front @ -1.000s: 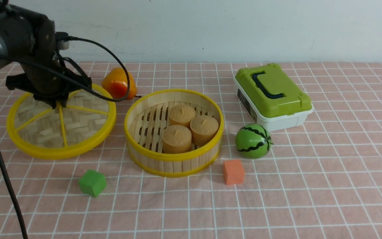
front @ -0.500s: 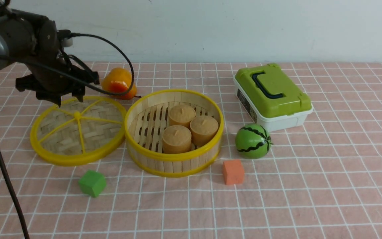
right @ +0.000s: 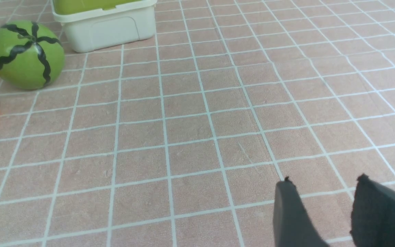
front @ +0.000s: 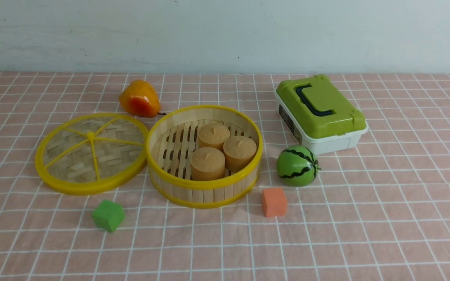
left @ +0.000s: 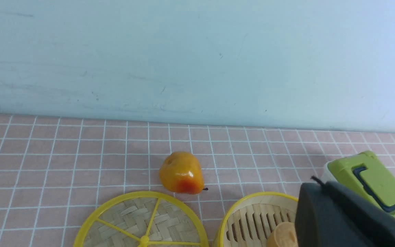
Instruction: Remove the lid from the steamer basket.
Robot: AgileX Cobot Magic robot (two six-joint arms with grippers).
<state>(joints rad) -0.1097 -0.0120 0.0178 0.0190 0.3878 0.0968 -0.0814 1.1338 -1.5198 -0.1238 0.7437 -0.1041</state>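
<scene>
Fingertips of the left tool (left: 321, 185) are together with nothing between them, and its arm, which hung over the lid half a second ago, has gone from the front view. The right tool (right: 325, 178) stands parted and holds nothing, above the tabletop (right: 197, 144).

The lid (front: 123, 173) lies on the tabletop at the left, just beside the steamer basket (front: 205, 195); whether their rims touch, I cannot tell. A second ago the tool was at its knob (front: 90, 135), and the lid has since come down, farther right and nearer the basket. The basket has kept its place, uncovered, with three brown buns (front: 208, 164) inside.

Beyond the lid is the orange pear (front: 140, 98); nearer is the green block (front: 108, 215). Neither has shifted noticeably.

As I judge it, the lid is off and released, so the task looks done. Only settling the arms seems left, without brushing the lid's rim.
</scene>
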